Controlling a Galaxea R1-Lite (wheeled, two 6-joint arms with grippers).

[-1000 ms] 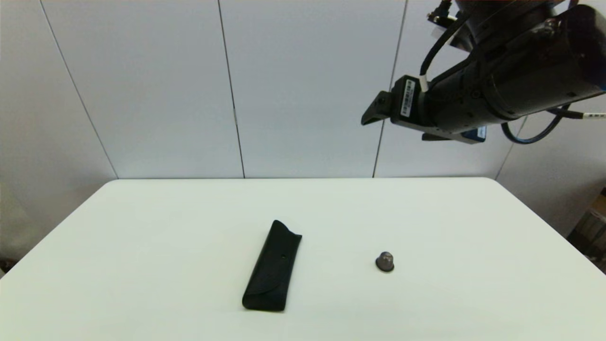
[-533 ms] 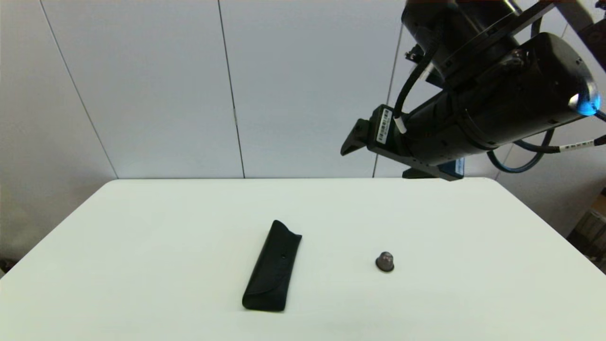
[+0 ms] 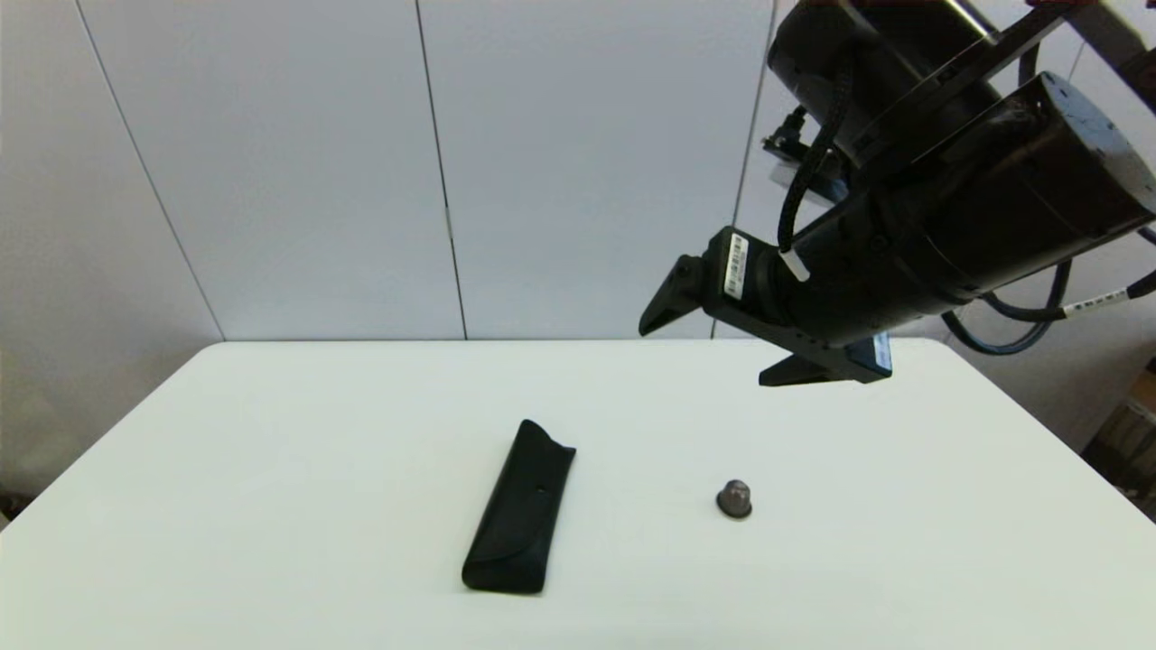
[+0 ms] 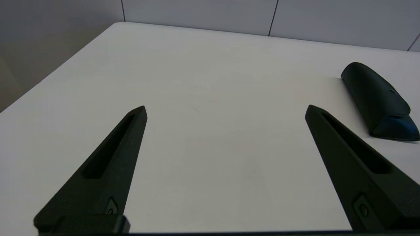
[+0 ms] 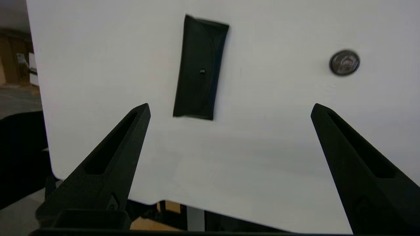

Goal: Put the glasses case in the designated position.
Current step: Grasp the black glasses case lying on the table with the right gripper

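Right gripper point(image 3: 718, 343), black and long-fingered, hangs high above the far right part of the white table point(image 3: 271, 451) in the head view, fingers spread wide and holding nothing. Well below and to its left, near the table's middle, lies the glasses case point(image 3: 520, 510), a long slim matte black leather-like pouch with one end towards the robot. A small grey dome-shaped knob point(image 3: 734, 498) sits apart to the case's right.

From the left wrist view, the left gripper point(image 4: 226, 111) is low over bare table, its fingers also wide apart and empty; the case point(image 4: 377, 98) lies off beside one finger, not between them.

From the right wrist view, the right gripper point(image 5: 229, 108) looks down on the case point(image 5: 200, 67), showing the fold-over flap and tiny snap dot; the knob point(image 5: 344, 62) lies well aside.

The case looks light, soft-skinned yet fairly firm, with a matte, unslippery surface. Pinching across its narrow width near mid-length seems soundest.
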